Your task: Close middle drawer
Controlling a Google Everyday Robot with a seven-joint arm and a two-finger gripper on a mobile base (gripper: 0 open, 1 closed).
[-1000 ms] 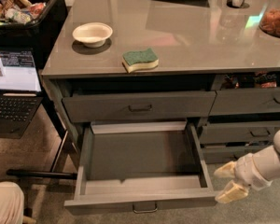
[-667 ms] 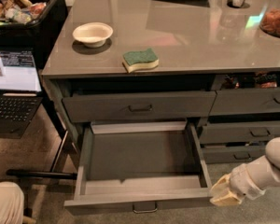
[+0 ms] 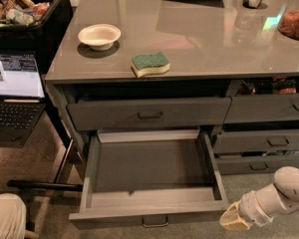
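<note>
The middle drawer (image 3: 152, 166) is pulled far out below the counter, and its shallow grey box is empty. Its low flat front (image 3: 114, 217) faces the bottom of the view, with a small dark handle (image 3: 155, 222) at centre. My gripper (image 3: 233, 218), with pale yellowish tips on a white arm (image 3: 284, 193), is at the lower right. It is just beside the right end of the drawer front, at about the height of the front. Whether it touches the front does not show.
The taller top drawer (image 3: 149, 113) above is slightly open. Narrower grey drawers (image 3: 269, 142) stand to the right. A white bowl (image 3: 99, 36) and a green sponge (image 3: 150, 63) lie on the grey counter (image 3: 214, 39). An open laptop (image 3: 12, 98) and a black bin of snacks (image 3: 20, 6) are at the left.
My arm has moved down and to the left, bringing the gripper from the right of the drawer to the right end of its front. The drawer has not visibly moved.
</note>
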